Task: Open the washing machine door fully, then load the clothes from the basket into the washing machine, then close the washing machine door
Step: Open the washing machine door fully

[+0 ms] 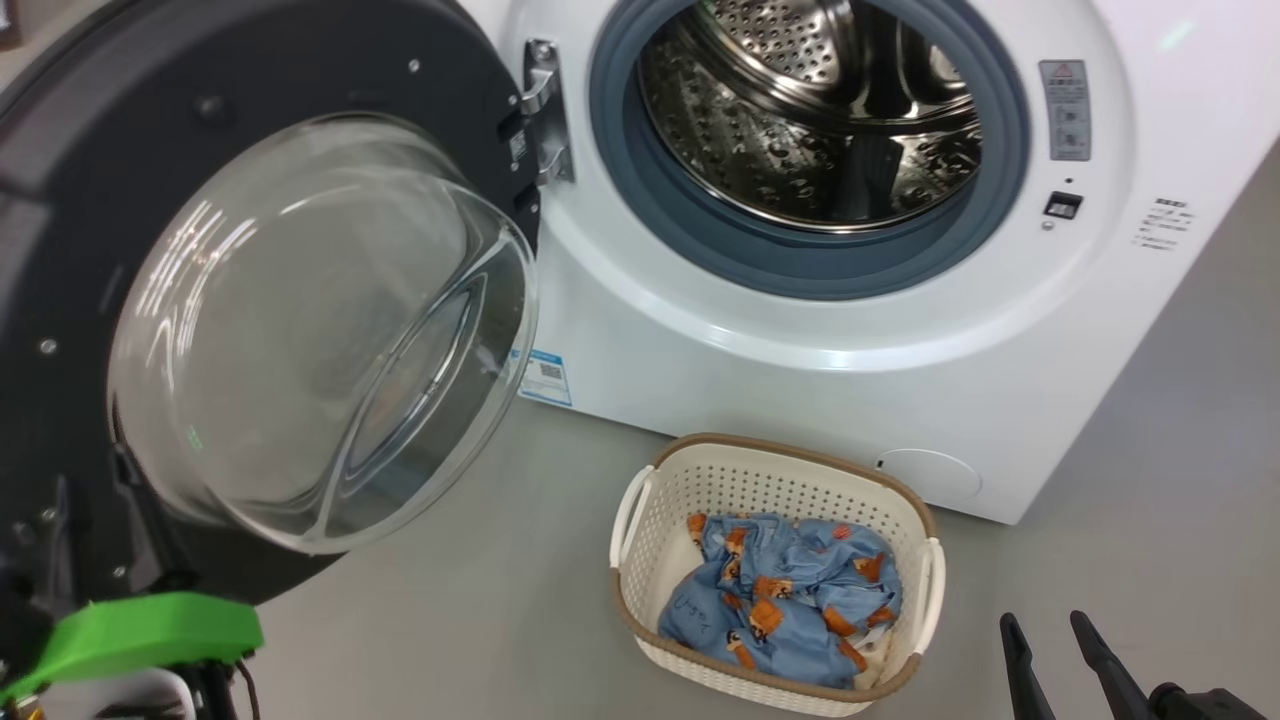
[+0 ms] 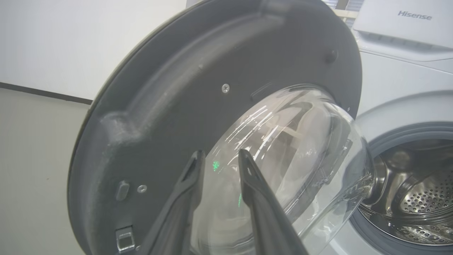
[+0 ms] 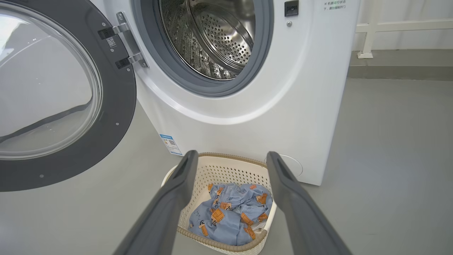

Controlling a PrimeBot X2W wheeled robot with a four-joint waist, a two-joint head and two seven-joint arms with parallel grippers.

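The left hand (image 2: 220, 160) has its fingers parted with nothing between them; they point at the inner face of the door (image 2: 177, 88), close to its glass bowl, and whether they touch it I cannot tell. The right hand (image 3: 231, 157) is spread wide and empty, held near the basket (image 3: 226, 166) with its fingers pointing nearly level toward it. In the head view it sits low at the right (image 1: 1045, 625), just beside the basket (image 1: 790, 450).

The door (image 1: 320, 330) is swung well out on its hinge, inner side toward the robot, and the drum (image 1: 810, 110) lies bare, so the opening step looks done or very nearly. The clothes (image 1: 780, 600) are bunched in the basket, which stands on the floor (image 1: 480, 560) just in front of the washer (image 1: 800, 340), below its mouth.

Loading is the step in hand. I judge the next move falls to the right hand: drop into the basket, clench on a good fold of cloth, lift it clear of the rim and carry it up into the drum, past the grey seal (image 1: 800, 265). The left hand should keep off the door, lest it nudge it back toward the opening
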